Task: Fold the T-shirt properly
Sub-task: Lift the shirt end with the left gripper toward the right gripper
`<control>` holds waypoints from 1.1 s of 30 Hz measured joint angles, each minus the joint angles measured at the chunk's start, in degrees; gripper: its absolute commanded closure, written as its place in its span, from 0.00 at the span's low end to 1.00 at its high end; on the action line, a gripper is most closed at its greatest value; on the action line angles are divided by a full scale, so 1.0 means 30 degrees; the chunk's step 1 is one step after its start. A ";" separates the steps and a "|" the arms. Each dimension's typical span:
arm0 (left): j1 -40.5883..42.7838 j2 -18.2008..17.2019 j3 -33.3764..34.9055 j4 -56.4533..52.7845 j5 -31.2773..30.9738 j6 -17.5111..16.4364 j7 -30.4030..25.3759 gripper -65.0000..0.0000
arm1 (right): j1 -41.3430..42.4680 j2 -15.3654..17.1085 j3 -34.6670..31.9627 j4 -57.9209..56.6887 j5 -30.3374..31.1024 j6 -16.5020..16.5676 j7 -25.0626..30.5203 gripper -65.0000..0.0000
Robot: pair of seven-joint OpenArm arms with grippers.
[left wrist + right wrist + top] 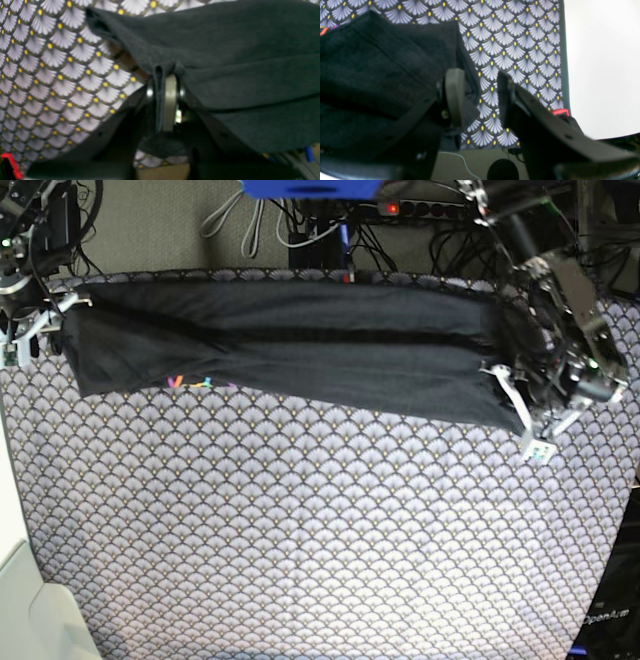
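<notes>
The left jaws [163, 100] are pinched tight on a bunched edge of the T-shirt [225, 62], the dark fabric squeezed between the pale pads and draping away from them over the tablecloth [50, 75]. At the other end, the right jaws [480, 97] stand partly apart; the shirt's edge lies below one finger [455, 95], which hovers over it, while the other finger is clear of the cloth with bare scallop print showing in the gap, so nothing is clamped there.

From above, the T-shirt [290, 345] lies as a long dark band across the far part of the counter, stretched between the two arms, with its small multicoloured striped mark [195, 383] near the near edge toward the right arm's end. The left gripper [520, 405] is at one end, the right gripper [35, 320] at the other. The scallop-print tablecloth [320, 530] covers the rest of the counter, and cables [330, 225] run behind it.
</notes>
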 measured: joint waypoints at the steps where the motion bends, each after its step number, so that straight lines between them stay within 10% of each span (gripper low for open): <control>1: 0.0109 0.0153 0.0255 0.0284 0.0022 0.0000 0.0044 0.99 | 0.0000 -0.0007 0.0000 0.0000 0.0000 0.0000 0.0000 0.65; 18: 0.1712 0.4160 0.5654 0.2958 0.0211 -0.0007 0.0058 0.99 | -0.0007 0.0051 0.0007 0.0000 -0.0007 0.0000 0.0000 0.65; 33: 0.2200 0.4109 1.2794 0.2805 0.0087 0.0787 0.0058 0.99 | 0.0051 0.0372 0.0000 0.0000 0.0000 0.0000 0.0015 0.65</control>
